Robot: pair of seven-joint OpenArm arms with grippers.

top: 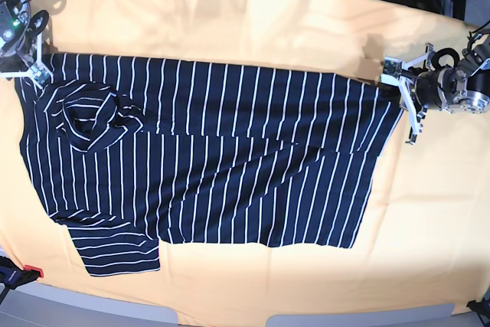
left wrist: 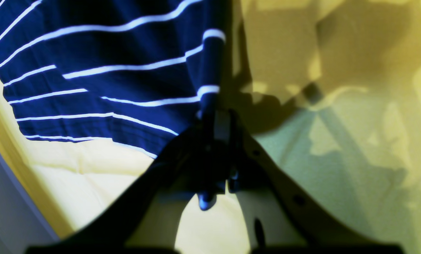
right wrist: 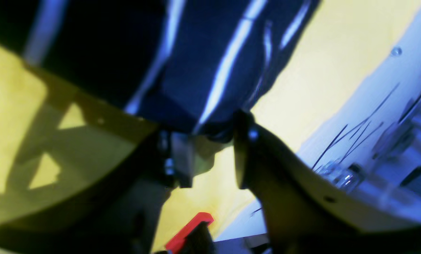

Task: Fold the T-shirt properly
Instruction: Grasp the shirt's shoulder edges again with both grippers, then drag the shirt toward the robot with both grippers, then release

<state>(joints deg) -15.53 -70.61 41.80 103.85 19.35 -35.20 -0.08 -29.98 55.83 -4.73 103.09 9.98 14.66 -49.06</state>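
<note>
Left gripper (left wrist: 215, 123) is nearest in its wrist view — fingers pressed together on a bunched edge of the T-shirt (left wrist: 101, 81), cloth pulled up into the pinch. In the base view that arm sits at the shirt's right-hand edge, at the hem corner.

Right gripper (right wrist: 207, 155) — jaws part-way apart with a visible gap; a fold of navy cloth sits at the fingertips, touching them. Can't tell whether it's actually clamped. In the base view this gripper (top: 31, 55) is at the shirt's far left corner, by the shoulder.

T-shirt (top: 207, 158) lies spread lengthwise across the yellow-orange table cover (top: 429, 220), collar area bunched at left, one short sleeve sticking out toward the near edge at lower left. Upper long edge is folded over onto the body, leaving a diagonal crease across the middle.

Red clamp (top: 31, 271) at the near-left table edge, clear of the shirt.
</note>
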